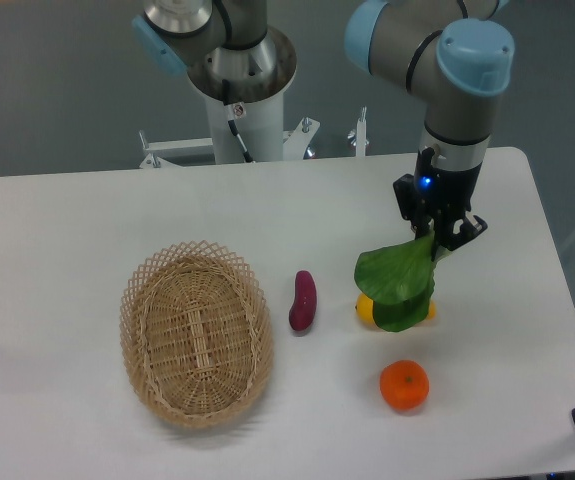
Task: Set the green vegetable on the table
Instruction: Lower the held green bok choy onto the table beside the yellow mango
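The gripper [445, 236] grasps the vegetable [397, 285] near the table's [57, 220] right edge, over a yellow fruit [366, 309]. The basket [195, 333] stands left, nothing visible inside.

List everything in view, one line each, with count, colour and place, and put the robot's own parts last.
wicker basket: one, tan, left of centre on the table, nothing visible inside.
purple eggplant-like piece: one, purple, lying on the table just right of the basket.
yellow fruit: one, yellow, on the table right of the purple piece, mostly hidden behind the leaves.
orange fruit: one, orange, on the table, nearer the front edge than the yellow fruit.
green vegetable: one, dark green leaves, hanging from the end effector in front of the yellow fruit.
table: one, white, fills most of the view.
robot arm: one, grey with light blue caps, reaching down at right.
end effector: one, black, shut on the green vegetable's upper end.
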Controlling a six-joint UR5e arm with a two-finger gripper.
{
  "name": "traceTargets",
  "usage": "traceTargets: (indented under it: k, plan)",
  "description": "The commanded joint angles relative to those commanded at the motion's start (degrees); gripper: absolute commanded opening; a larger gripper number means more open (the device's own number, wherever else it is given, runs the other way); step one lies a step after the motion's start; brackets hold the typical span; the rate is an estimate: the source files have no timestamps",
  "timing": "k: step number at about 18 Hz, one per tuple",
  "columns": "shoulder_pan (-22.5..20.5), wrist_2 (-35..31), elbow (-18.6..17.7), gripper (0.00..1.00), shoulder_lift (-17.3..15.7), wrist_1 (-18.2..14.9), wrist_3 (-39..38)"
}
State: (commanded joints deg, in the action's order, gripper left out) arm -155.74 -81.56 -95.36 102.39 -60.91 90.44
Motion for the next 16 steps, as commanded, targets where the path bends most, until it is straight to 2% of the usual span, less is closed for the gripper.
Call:
traceTargets:
  k: [5, 8, 11, 16]
  plan:
    - [-0.1, -0.2, -0.9, 0.33, 0.1, 0.2, 0.3]
    - [-1.9, -0.2, -2.8, 0.33, -0.1, 0.4, 4.8]
    - [-2.8, -0.3, -3.9, 0.33, -0.4, 0.4, 6.1]
    - [-6.7, -0.2, -7.0, 0.33, -1.2, 0.5, 16.4]
